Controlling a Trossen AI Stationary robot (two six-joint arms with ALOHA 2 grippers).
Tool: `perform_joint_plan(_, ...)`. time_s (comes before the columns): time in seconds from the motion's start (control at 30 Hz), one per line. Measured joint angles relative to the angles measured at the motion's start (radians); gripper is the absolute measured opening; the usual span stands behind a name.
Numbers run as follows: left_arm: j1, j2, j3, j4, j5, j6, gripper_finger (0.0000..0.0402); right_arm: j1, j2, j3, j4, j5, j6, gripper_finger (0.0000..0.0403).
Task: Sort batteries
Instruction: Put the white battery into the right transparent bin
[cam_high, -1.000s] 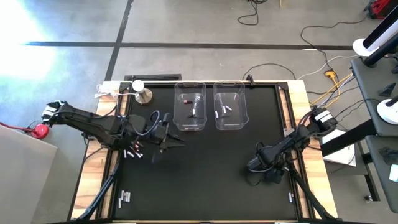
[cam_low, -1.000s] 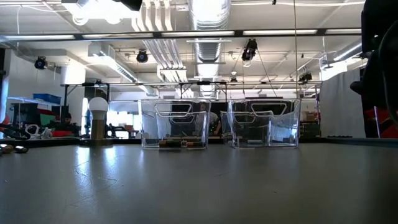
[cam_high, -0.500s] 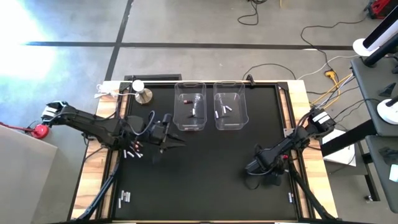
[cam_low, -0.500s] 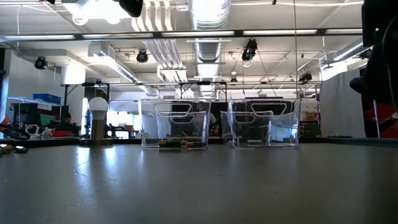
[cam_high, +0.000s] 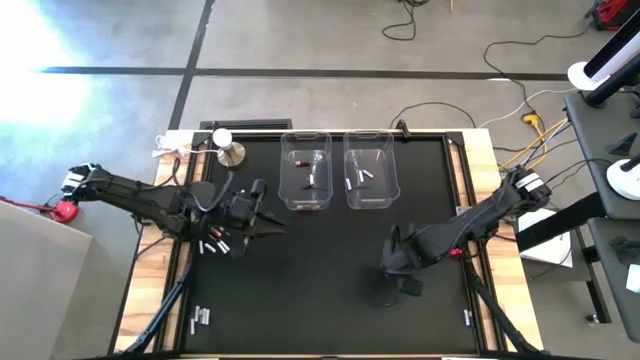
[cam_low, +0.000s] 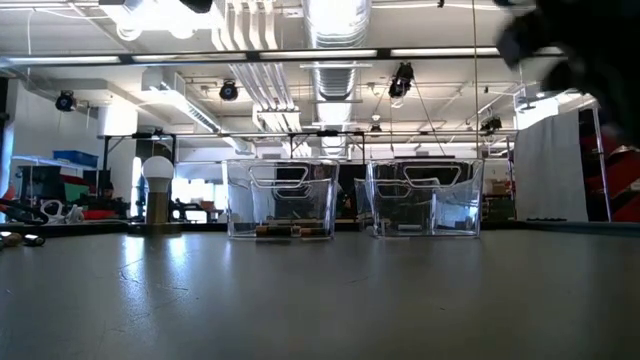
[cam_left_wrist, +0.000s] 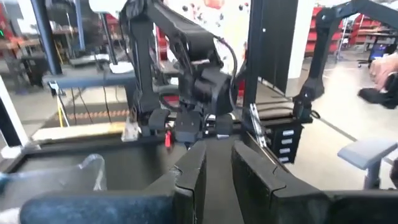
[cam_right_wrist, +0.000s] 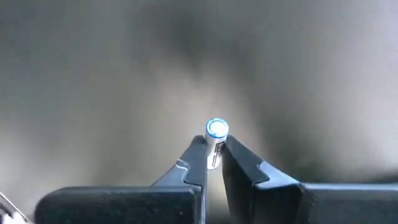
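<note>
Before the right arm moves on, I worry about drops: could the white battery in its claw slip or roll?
The battery looks smooth and round, pinched only at its lower body by the right claw, so it might slip. If dropped, it would probably roll.

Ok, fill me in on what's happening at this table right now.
The robot is sorting batteries into two clear bins at the far side of the black table. The right pincer is shut on a white battery and sits over the mat, right of centre. The left pincer is near a small cluster of loose batteries on the left side, its fingers apart with nothing between them. The left bin holds dark cells, the right bin white ones. More batteries lie near the front corners.
</note>
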Motion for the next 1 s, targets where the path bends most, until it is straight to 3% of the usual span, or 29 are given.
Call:
perform_joint_plan(0.2, 0.0, -0.071, 0.0, -0.011, 0.0, 0.068, 0.0057, -0.133, 0.009, 0.283, -0.06, 0.266, -0.225, 0.0023)
perform_joint_plan(0.33, 0.0, -0.082, 0.0, -0.069, 0.0, 0.067, 0.0057, -0.285, 0.064, 0.396, -0.052, 0.34, -0.448, 0.0023)
perform_joint_plan(0.63, 0.0, -0.111, 0.0, -0.172, 0.001, 0.056, 0.0057, -0.673, 0.285, 0.523, -0.061, 0.269, -0.743, 0.0023)
perform_joint_plan(0.9, -0.009, -0.204, -0.011, -0.264, -0.004, -0.008, 0.0057, -0.865, 0.384, 0.495, 0.019, 0.118, -0.832, 0.0023)
perform_joint_plan(1.0, -0.013, -0.224, -0.031, -0.265, -0.005, -0.012, 0.0057, -0.901, 0.422, 0.49, 0.045, 0.111, -0.844, 0.0023)
